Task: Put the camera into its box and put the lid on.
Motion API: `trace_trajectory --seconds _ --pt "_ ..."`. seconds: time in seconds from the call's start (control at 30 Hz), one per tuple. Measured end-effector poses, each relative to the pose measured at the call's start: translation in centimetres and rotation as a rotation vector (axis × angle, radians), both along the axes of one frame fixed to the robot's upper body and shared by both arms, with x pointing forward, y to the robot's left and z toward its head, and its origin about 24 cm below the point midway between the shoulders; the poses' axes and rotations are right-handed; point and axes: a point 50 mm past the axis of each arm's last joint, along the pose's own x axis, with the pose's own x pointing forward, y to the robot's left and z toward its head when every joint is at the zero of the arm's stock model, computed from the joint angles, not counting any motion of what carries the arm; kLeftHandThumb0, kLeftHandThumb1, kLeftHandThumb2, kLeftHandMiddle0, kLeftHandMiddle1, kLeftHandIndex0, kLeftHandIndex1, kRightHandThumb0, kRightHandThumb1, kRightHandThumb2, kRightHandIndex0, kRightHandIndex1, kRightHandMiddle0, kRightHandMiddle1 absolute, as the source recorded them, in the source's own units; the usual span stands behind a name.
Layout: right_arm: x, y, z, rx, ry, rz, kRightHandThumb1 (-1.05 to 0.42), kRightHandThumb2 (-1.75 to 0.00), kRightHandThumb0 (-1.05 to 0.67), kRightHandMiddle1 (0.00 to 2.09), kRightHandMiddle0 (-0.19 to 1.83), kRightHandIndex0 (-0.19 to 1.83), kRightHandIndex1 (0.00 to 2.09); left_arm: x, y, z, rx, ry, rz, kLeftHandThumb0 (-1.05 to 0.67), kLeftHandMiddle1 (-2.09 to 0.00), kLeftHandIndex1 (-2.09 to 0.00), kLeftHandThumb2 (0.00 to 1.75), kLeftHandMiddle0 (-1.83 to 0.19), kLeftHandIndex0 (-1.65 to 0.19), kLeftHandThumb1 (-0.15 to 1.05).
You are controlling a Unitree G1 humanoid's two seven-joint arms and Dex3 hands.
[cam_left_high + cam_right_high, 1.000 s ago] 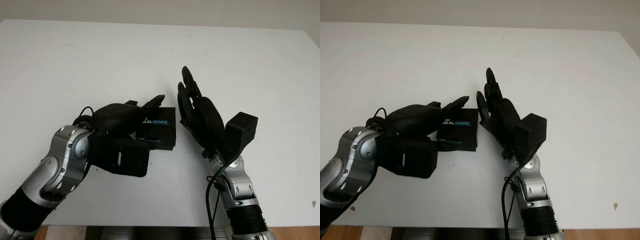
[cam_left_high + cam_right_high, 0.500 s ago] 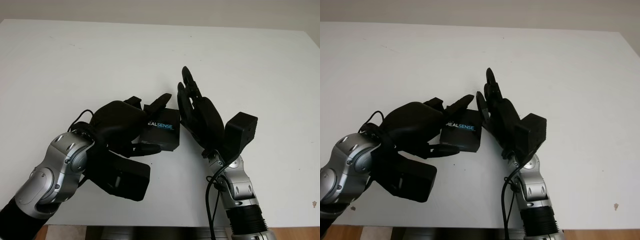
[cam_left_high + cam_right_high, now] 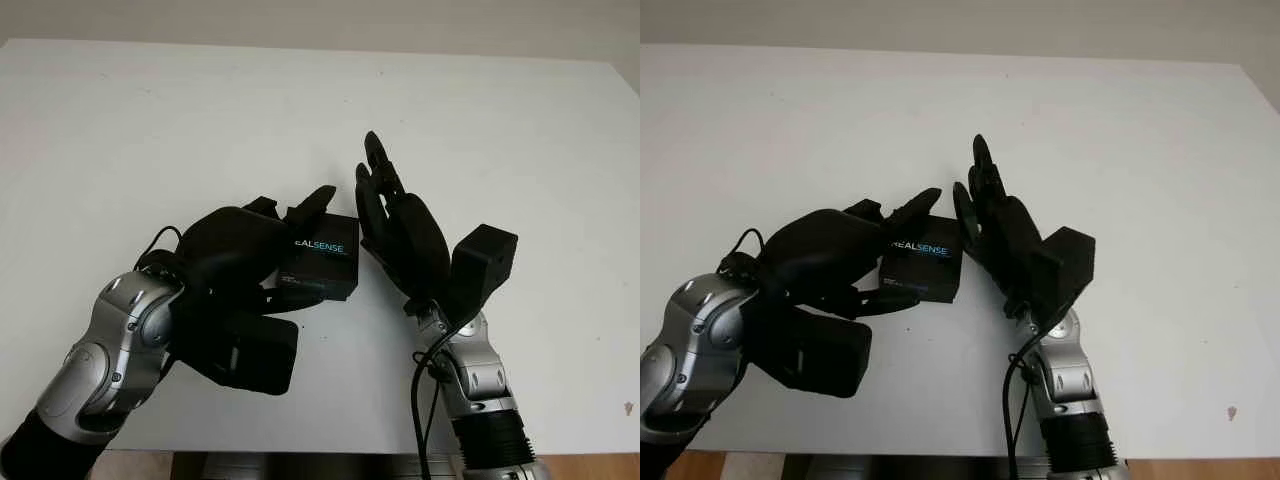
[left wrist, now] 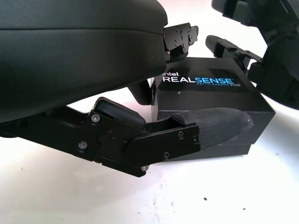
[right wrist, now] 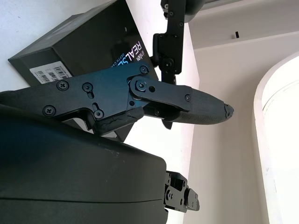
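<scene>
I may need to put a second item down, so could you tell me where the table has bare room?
The white table is bare across its far half and along its right side beyond the right hand. It is crowded at centre, where the left hand grips the black RealSense box and the right hand stands open right beside it.

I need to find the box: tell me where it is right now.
The black box sits on the white table near the middle of the head views, gripped by the left hand, with the open right hand just beside it.
</scene>
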Motion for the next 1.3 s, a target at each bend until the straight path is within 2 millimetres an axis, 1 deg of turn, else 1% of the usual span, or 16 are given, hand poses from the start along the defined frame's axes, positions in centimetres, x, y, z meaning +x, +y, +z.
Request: trace_trajectory --seconds 0.2,0.33,0.53,0.67,0.77,0.9,1.03,1.2,1.3 --pt "0.0 -0.2 0.0 0.001 0.000 -0.003 -1.05 -0.56 -0.75 0.05 -0.18 -0.19 0.01 0.1 0.1 0.0 -0.018 0.020 0.007 -0.80 0.00 0.00 0.61 0.19 0.19 1.05" --pt "0.0 -0.2 0.0 0.004 0.002 0.001 -1.05 -0.56 -0.74 0.05 -0.18 -0.19 0.00 0.1 0.1 0.0 0.006 0.005 0.015 -0.81 0.00 0.00 0.62 0.19 0.19 1.05" --pt "-0.1 -0.2 0.4 0.005 -0.009 0.002 -1.05 -0.56 -0.74 0.06 -0.18 -0.19 0.01 -0.2 -0.6 -0.3 0.210 -0.148 0.020 -0.83 0.00 0.00 0.69 0.19 0.19 1.05" --pt "-0.3 -0.3 0.4 0.007 -0.006 -0.003 -1.05 -0.56 -0.75 0.06 -0.17 -0.19 0.02 -0.3 -0.8 -0.3 0.312 -0.207 0.034 -0.84 0.00 0.00 0.72 0.19 0.19 1.05" --pt "-0.4 -0.3 0.6 0.010 -0.007 -0.001 -1.05 -0.56 -0.75 0.06 -0.17 -0.19 0.02 -0.4 -1.0 -0.5 0.359 -0.216 0.029 -0.83 0.00 -0.05 0.73 0.19 0.11 1.05" --pt "-0.4 -0.3 0.7 0.014 -0.012 0.000 -1.05 -0.56 -0.75 0.06 -0.17 -0.19 0.02 -0.5 -1.1 -0.7 0.379 -0.195 0.017 -0.83 -0.02 -0.08 0.75 0.19 0.04 1.05" --pt "-0.6 -0.3 0.7 0.014 -0.013 -0.001 -1.05 -0.56 -0.75 0.06 -0.17 -0.19 0.02 -0.5 -1.2 -0.7 0.393 -0.191 0.011 -0.83 -0.02 -0.08 0.76 0.19 0.03 1.05" --pt "-0.7 -0.4 1.0 0.019 -0.024 0.002 -1.05 -0.56 -0.75 0.05 -0.17 -0.19 0.01 -0.6 -1.3 -0.7 0.404 -0.193 0.009 -0.84 0.00 -0.06 0.78 0.19 0.05 1.05" --pt "-0.7 -0.4 1.0 0.019 -0.025 0.003 -1.05 -0.56 -0.75 0.05 -0.17 -0.19 0.01 -0.5 -1.3 -0.6 0.368 -0.185 0.007 -0.84 0.00 -0.04 0.77 0.19 0.09 1.05"
